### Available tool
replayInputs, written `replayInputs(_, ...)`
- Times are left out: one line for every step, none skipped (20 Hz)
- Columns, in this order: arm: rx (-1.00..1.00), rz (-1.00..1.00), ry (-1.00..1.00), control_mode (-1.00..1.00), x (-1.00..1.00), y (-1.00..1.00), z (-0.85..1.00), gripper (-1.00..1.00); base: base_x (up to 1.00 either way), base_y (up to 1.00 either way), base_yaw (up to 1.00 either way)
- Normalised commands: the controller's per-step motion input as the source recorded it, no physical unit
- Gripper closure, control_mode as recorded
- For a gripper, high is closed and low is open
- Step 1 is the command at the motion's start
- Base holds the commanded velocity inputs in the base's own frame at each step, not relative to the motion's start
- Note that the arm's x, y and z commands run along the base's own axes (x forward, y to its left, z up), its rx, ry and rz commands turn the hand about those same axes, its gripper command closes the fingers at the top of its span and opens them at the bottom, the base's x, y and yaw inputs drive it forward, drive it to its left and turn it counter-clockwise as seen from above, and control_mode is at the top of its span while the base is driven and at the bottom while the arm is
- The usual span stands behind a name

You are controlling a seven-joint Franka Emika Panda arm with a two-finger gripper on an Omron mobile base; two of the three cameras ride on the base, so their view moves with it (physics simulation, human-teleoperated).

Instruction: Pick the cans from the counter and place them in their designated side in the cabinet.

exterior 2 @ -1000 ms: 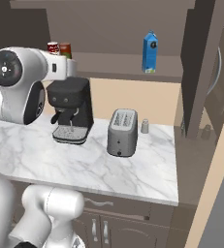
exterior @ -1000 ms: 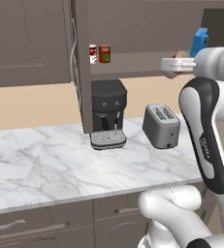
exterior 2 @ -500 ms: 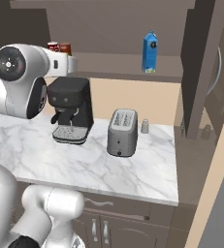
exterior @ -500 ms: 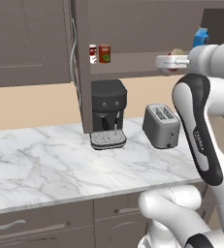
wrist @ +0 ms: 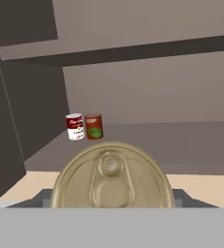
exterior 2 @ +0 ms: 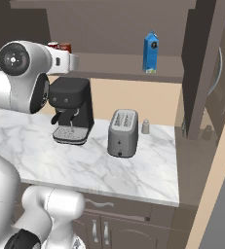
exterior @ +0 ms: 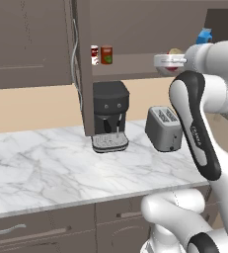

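Observation:
My gripper (exterior: 161,63) (exterior 2: 75,62) hangs in front of the cabinet shelf (exterior: 135,69) (exterior 2: 114,65), shut on a can (wrist: 111,180). That can shows me its gold pull-tab lid; its side is hidden. Toward the left of the shelf (wrist: 171,140) stands the dark red-brown can with a green patch (wrist: 94,126) (exterior: 106,54). Just left of it is a slimmer can, red above and white below (wrist: 75,127) (exterior: 94,54). The held can is well short of these two. The white marble counter (exterior: 61,168) (exterior 2: 84,165) lies below.
On the counter stand a black coffee machine (exterior: 110,113) (exterior 2: 72,114), a steel toaster (exterior: 164,128) (exterior 2: 122,132) and a small shaker (exterior 2: 145,126). A blue carton (exterior 2: 151,52) (exterior: 203,35) stands on the shelf's right part. The open cabinet door (exterior: 76,54) hangs left of the cans.
The arm has shifted a little and the hand with the held can has edged forward toward the shelf and slightly up. The cans on the shelf have not moved.

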Motion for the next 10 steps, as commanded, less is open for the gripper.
replayInputs(0.0, 0.0, 0.05, -1.0, 0.17, 0.03, 0.0, 1.0, 0.0, 0.0, 0.0)
replayInputs(0.0, 0.0, 0.04, -1.0, 0.17, 0.03, 0.0, 1.0, 0.0, 0.0, 0.0)
replayInputs(0.0, 0.0, 0.04, -1.0, 0.17, 0.04, 0.0, 1.0, 0.0, 0.0, 0.0)
replayInputs(0.0, 0.0, 0.03, -1.0, 0.16, 0.04, 0.0, 1.0, 0.0, 0.0, 0.0)
replayInputs(0.0, 0.0, 0.04, -1.0, 0.18, 0.04, 0.0, 1.0, 0.0, 0.0, 0.0)
replayInputs(0.0, 0.0, 0.04, -1.0, 0.18, 0.05, 0.0, 1.0, 0.0, 0.0, 0.0)
replayInputs(0.0, 0.0, 0.04, -1.0, 0.19, 0.05, 0.0, 1.0, 0.0, 0.0, 0.0)
replayInputs(0.0, 0.0, 0.03, -1.0, 0.19, 0.05, 0.0, 1.0, 0.0, 0.0, 0.0)
replayInputs(0.0, 0.0, 0.03, -1.0, 0.19, 0.05, 0.0, 1.0, 0.0, 0.0, 0.0)
replayInputs(0.0, 0.0, 0.02, -1.0, 0.19, 0.05, 0.0, 1.0, 0.0, 0.0, 0.0)
